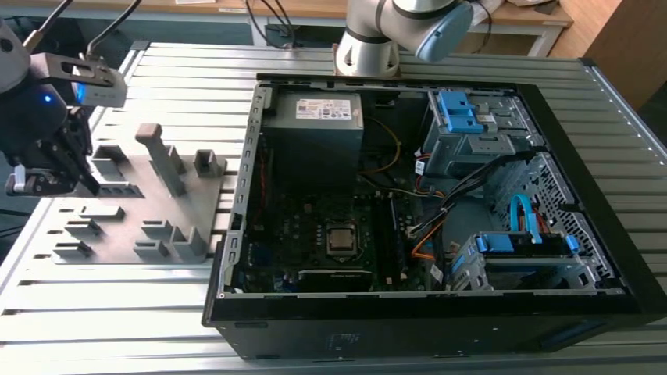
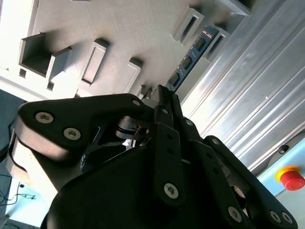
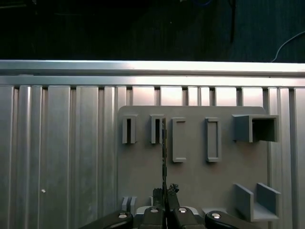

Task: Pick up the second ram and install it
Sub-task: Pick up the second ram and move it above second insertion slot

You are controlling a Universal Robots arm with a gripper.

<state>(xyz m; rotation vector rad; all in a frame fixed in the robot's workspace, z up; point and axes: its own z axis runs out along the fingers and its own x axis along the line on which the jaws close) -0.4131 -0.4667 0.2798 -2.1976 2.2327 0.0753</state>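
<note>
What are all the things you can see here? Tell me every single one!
second ram: one, blue-green, over the fixture plate, one end in the gripper.
fixture plate: one, grey with raised blocks, on the table at the exterior view's left of the computer case.
computer case: one, black, open, lying on the table, boards and cables inside.
drive brackets: two, blue, inside the case.
table: one, silver ribbed metal, under everything.
stop button: one, red, past the table's edge.
robot arm: one, silver-grey, base beyond the case.
gripper: one, black, shut on the ram.
</note>
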